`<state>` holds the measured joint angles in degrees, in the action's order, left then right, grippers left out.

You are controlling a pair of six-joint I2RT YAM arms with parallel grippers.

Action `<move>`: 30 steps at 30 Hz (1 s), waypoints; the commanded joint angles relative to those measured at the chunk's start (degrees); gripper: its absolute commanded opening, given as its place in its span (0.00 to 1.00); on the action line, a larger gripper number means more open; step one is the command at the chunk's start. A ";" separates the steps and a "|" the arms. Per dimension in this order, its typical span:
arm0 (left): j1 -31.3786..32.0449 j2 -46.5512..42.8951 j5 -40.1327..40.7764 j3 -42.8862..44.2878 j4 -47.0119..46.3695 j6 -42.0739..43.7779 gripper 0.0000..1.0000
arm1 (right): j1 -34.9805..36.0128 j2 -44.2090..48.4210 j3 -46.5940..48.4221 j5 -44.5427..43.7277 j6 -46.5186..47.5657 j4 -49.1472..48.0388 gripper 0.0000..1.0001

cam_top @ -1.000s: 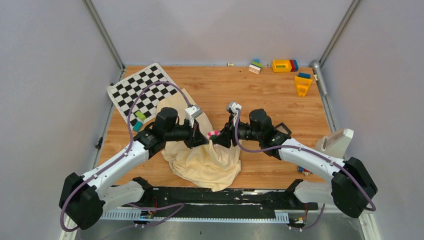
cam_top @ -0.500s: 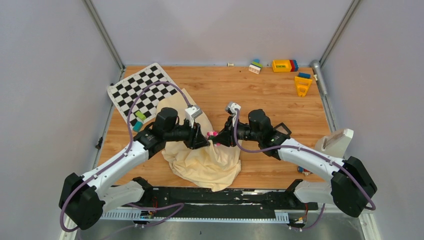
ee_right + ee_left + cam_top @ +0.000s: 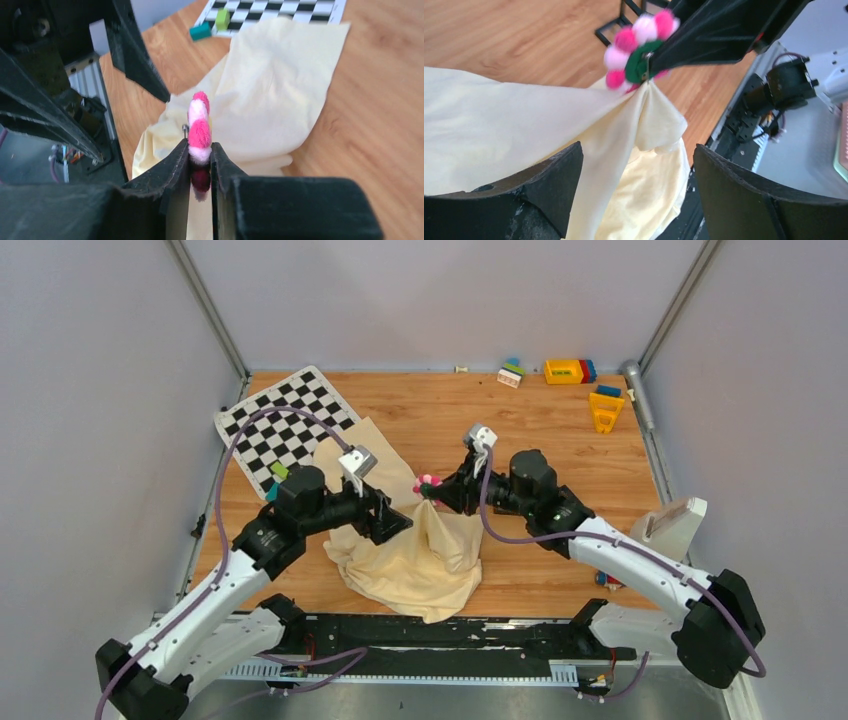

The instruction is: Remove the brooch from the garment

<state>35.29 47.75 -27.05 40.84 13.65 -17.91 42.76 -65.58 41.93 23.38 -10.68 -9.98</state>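
The brooch (image 3: 428,483), a small flower of pink and white pompoms on a green backing, is pinched edge-on between my right gripper's (image 3: 437,492) fingers. In the right wrist view the right gripper (image 3: 200,148) is shut on the brooch (image 3: 199,131). The cream garment (image 3: 420,560) is drawn up into a peak that hangs from the brooch (image 3: 638,48). My left gripper (image 3: 393,523) stands open just left of that peak. In its own view the left gripper (image 3: 639,157) has a fold of the garment (image 3: 499,115) hanging loose between its wide jaws.
A checkerboard sheet (image 3: 285,425) lies at the back left, partly under the garment, with small green and teal blocks (image 3: 277,481) beside it. Toy blocks (image 3: 567,371) and a yellow block (image 3: 605,410) sit at the back right. A white object (image 3: 672,523) stands by the right edge.
My left gripper has opened, let go of the cloth and risen a little. My right gripper has closed on the brooch and lifted it, pulling the cloth into a peak.
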 commanded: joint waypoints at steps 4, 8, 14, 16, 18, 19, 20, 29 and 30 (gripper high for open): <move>0.26 -11.89 14.75 2.16 1.93 -1.08 0.97 | -3.72 1.09 19.51 -1.60 4.19 -0.49 0.00; 0.31 -15.13 17.28 3.79 2.55 -1.01 0.99 | -6.41 -2.54 35.04 1.96 2.88 1.82 0.00; 0.35 -12.09 12.88 8.74 2.15 -2.60 1.00 | -8.44 -10.25 59.38 6.19 -2.01 12.94 0.00; 0.32 -10.89 10.67 9.46 1.09 -4.01 1.00 | -9.49 -11.60 63.06 9.15 -5.60 16.20 0.00; 0.34 -10.54 9.15 9.18 -0.12 -5.42 1.00 | -10.30 -11.29 62.15 11.99 -8.55 17.49 0.00; 0.32 -10.64 8.66 8.91 -0.69 -6.18 1.00 | -10.78 -10.59 60.40 13.56 -10.08 17.53 0.00; 0.29 -11.05 8.50 8.23 -0.88 -6.39 1.00 | -11.26 -9.69 58.12 14.78 -11.73 17.58 0.00; 0.36 -12.76 5.62 -1.30 -9.56 -6.92 1.00 | -12.97 -3.27 27.84 21.99 -21.14 12.61 0.00; 0.32 -12.63 5.21 -3.91 -11.25 -7.25 1.00 | -12.98 -2.44 23.34 22.03 -21.85 10.85 0.00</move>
<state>35.48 34.65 -18.96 42.26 10.55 -23.53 29.91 -70.72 77.67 41.63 -26.30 5.32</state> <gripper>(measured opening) 0.997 0.174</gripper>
